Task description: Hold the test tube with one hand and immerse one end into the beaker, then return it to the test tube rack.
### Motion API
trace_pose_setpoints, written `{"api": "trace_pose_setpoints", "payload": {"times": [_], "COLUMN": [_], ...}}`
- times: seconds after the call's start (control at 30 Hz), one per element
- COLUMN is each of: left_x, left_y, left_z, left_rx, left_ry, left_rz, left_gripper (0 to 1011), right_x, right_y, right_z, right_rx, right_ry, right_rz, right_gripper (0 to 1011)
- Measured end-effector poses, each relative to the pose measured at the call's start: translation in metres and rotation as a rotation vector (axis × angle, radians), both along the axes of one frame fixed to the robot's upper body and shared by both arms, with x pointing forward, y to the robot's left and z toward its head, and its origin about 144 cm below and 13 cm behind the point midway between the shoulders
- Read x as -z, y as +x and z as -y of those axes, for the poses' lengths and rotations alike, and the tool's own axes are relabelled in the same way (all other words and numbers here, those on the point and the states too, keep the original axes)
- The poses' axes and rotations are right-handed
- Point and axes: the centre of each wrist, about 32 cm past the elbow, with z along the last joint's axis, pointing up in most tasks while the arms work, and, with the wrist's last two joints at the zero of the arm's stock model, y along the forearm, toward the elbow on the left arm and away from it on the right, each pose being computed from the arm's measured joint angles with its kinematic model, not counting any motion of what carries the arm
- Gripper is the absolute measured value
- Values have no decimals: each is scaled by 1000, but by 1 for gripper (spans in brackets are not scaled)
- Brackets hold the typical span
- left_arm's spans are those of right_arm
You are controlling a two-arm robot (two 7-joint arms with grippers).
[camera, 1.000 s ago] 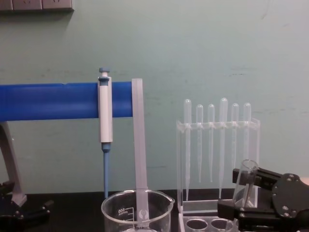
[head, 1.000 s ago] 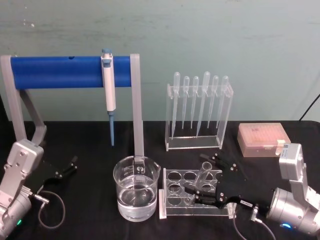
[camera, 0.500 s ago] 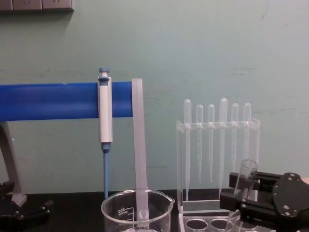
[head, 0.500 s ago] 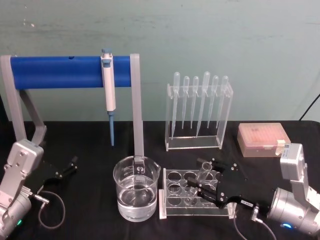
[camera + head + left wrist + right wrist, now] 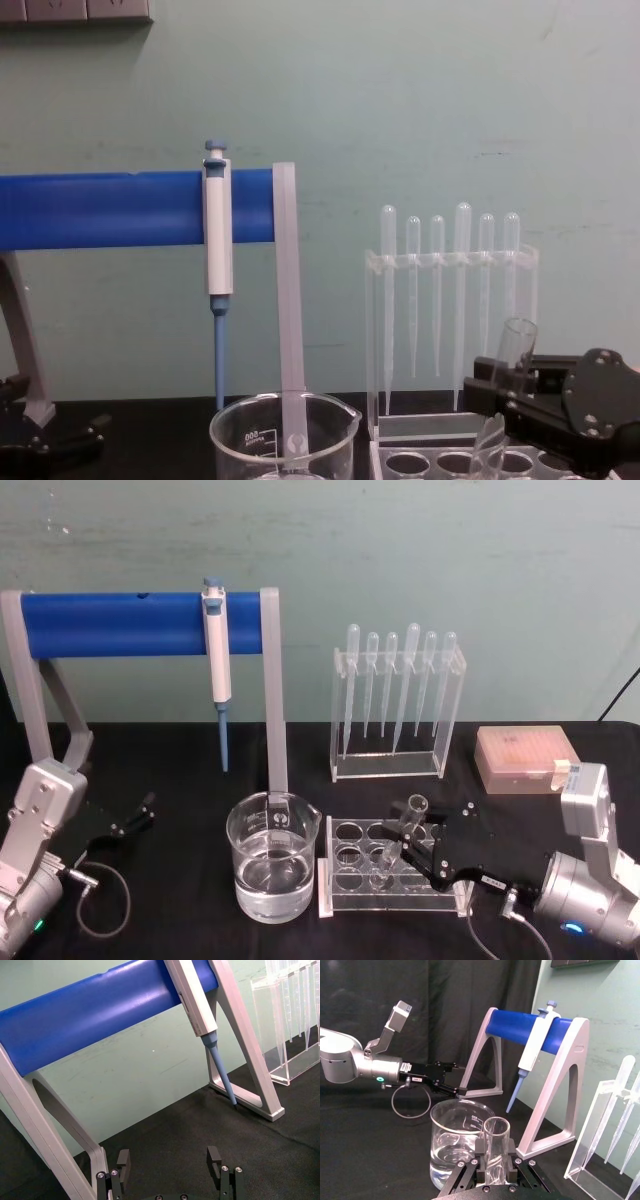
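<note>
One tilted test tube (image 5: 411, 813) sits in the rack (image 5: 345, 896), clamped by the right pincer (image 5: 398, 848), left pincer (image 5: 138, 815) open.

No lettering can be read in full.
- Beaker (image 5: 273, 855), just to the left of the right gripper (image 5: 400, 852): faint white graduation print (image 5: 471, 1121) and a round emblem (image 5: 280, 819) on the glass; figures too small to read.
- Right gripper: small white label (image 5: 490, 883) on its body; lettering unreadable.
- Left gripper (image 5: 455, 1091): white strip label (image 5: 417, 1080) behind its fingers; lettering likewise unreadable.
</note>
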Motion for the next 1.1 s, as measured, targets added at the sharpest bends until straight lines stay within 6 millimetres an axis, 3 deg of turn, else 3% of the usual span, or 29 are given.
{"api": "trace_pose_setpoints", "payload": {"times": [0.37,1.1], "left_x": [0,0], "left_y": [0,0], "left_z": [0,0], "left_rx": [0,0], "left_ry": [0,0], "left_rz": [0,0], "left_gripper": [1000,1000], "right_x": [-21,-101], "right_y": [1,6], "right_z": [-4,-8], "right_rx": [1,-13], "right_ry": [-11,-35], "right_rz": [1,-39], "right_gripper": [227,227]}}
